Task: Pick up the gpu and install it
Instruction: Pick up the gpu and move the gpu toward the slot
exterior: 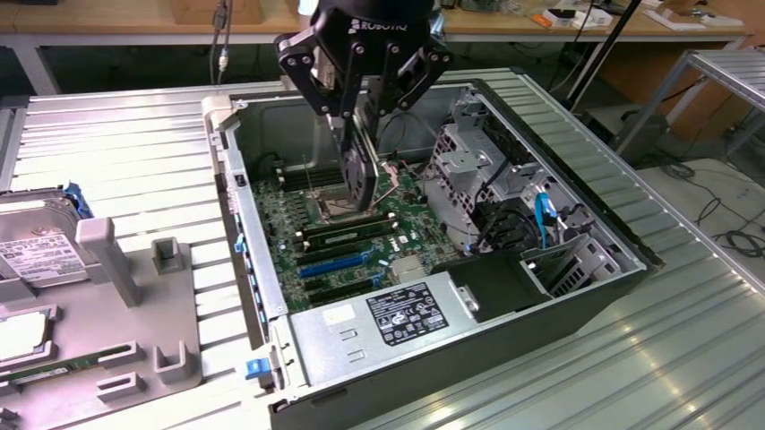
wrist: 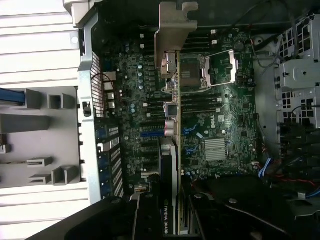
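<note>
Exterior view: gripper (exterior: 358,125) at 12 o'clock over the open computer case (exterior: 574,313), jaws partly closed and pinching the gpu (exterior: 356,179) (hangs upright, edge-on) above the motherboard (exterior: 281,210); can't tell if it touches the board. Power supply (exterior: 382,318) at 6 o'clock, hard drive (exterior: 36,246) at 9 o'clock by the grey fixture (exterior: 143,305), well apart from the case. Wrist view adds the card's silver bracket (wrist: 172,30), an NVIDIA label (wrist: 164,220) near the fingers (wrist: 210,215), and the CPU socket (wrist: 207,70) just beside the card's edge.
</note>
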Tool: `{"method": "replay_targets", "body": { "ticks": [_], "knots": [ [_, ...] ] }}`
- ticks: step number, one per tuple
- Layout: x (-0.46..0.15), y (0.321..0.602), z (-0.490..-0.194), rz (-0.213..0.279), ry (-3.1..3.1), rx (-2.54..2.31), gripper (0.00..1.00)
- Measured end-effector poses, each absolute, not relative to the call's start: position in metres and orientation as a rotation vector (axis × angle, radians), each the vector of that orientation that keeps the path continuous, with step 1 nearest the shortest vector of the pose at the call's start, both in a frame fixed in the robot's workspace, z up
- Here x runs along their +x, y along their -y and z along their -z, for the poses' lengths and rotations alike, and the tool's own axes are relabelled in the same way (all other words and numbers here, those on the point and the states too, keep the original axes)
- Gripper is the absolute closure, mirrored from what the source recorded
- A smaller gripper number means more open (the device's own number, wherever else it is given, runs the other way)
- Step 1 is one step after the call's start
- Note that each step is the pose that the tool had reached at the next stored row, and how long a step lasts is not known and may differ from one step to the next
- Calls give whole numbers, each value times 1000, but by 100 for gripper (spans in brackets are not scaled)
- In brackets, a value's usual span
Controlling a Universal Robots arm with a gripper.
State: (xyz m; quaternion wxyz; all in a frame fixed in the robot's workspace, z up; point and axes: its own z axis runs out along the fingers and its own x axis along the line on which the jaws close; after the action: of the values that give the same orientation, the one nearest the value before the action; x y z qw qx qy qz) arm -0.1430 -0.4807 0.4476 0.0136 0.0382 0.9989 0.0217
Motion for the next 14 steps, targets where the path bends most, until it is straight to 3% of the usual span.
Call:
{"method": "replay_targets", "body": {
  "ticks": [14],
  "knots": [
    [-124,481,-448,-68,-3111,119,73]
  ]
}}
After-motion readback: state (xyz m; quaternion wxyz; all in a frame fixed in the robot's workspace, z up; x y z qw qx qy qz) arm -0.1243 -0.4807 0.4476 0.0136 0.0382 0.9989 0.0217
